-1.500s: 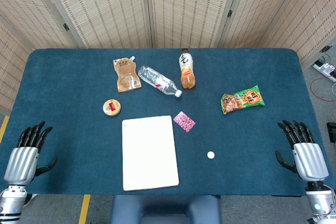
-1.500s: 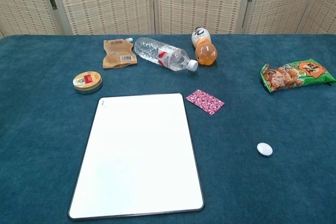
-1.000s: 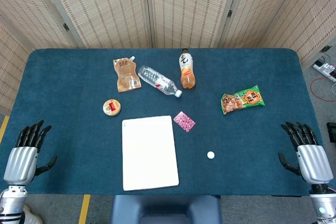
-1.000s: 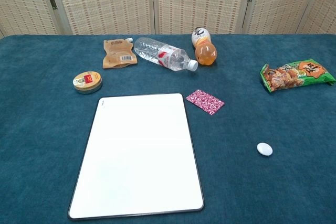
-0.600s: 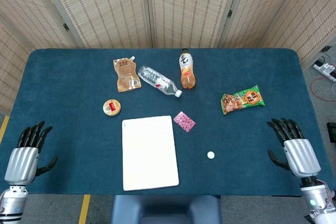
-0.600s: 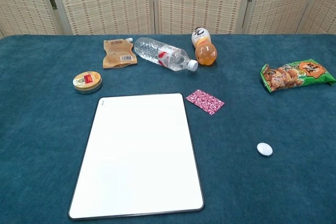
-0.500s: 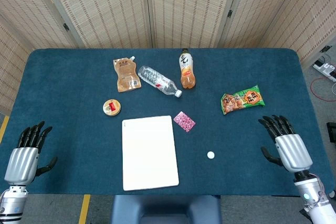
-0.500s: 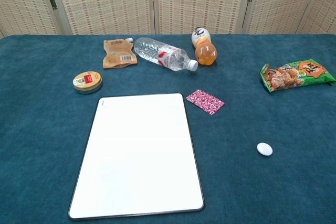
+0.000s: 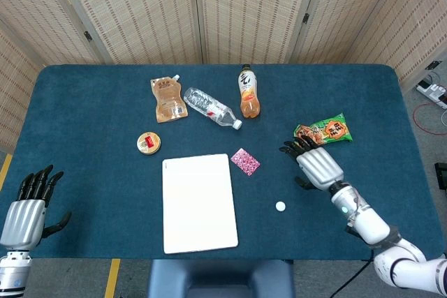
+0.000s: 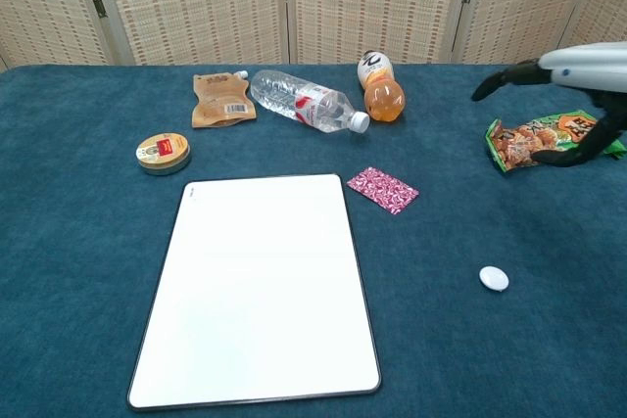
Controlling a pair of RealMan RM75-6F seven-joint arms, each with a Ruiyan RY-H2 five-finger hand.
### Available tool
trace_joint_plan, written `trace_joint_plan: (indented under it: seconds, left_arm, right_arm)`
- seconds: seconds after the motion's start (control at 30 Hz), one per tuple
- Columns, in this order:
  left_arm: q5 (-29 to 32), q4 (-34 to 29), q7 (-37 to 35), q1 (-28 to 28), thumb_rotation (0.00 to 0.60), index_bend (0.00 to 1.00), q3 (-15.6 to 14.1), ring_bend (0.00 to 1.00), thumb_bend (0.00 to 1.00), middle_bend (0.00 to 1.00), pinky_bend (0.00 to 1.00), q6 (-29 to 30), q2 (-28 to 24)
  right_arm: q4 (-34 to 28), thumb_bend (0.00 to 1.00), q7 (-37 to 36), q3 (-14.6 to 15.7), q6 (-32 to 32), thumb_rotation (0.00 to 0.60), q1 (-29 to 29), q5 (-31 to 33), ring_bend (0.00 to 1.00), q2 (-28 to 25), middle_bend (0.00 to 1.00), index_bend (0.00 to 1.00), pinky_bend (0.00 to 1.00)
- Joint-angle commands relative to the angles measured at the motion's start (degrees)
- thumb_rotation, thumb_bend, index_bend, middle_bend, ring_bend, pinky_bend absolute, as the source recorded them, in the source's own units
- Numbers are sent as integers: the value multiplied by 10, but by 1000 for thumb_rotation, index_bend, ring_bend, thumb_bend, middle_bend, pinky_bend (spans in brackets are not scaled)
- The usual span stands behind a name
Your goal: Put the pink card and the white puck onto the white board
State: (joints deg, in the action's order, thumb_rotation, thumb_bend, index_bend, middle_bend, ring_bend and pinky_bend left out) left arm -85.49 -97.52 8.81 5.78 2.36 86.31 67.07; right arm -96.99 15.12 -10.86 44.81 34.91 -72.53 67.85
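The pink card (image 9: 245, 162) lies flat just right of the white board's (image 9: 199, 203) upper right corner, apart from it by a thin strip of cloth. In the head view it sits turned like a diamond, its long axis running from upper left to lower right; in the chest view (image 10: 382, 190) the same slant shows. The white puck (image 9: 280, 206) rests lower and further right, well apart from the card and the board, round and flat on the cloth. The board lies with its long axis running up and down the frame, near the lower middle, its surface bare.

The right hand (image 9: 318, 165) hovers in the centre right of the head view, above the puck and just below the green snack bag (image 9: 325, 131), palm down, fingers spread and reaching toward the upper left, holding nothing. In the chest view it enters at the upper right edge (image 10: 578, 75), over the bag. The left hand (image 9: 24, 211) hangs at the lower left corner, above the table's (image 9: 91, 102) front left corner, fingers apart and pointing up, empty.

Open blue cloth lies between puck and board.
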Motion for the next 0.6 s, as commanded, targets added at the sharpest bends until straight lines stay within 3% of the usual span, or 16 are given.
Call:
trace_joint_plan:
  seconds: [0.03,0.3,0.6]
  left_arm:
    - [0,0,-1,-1,600,131,0,63,316,27,0,0,-1]
    - [0,1,-3,-2,600,131,0,63,316,27,0,0,-2]
    - [10,12,-14,-7,600,131,0,63,316,27,0,-3,-2]
  right_arm:
    - [49,394,56,-14,-57,600,66,61,28,54,123,139,0]
    - [129,364,132,-2,-101,600,158,169,26,136,115,141,0]
    - [197,309,184,41,-116,600,225,251,2,188,106,141,0]
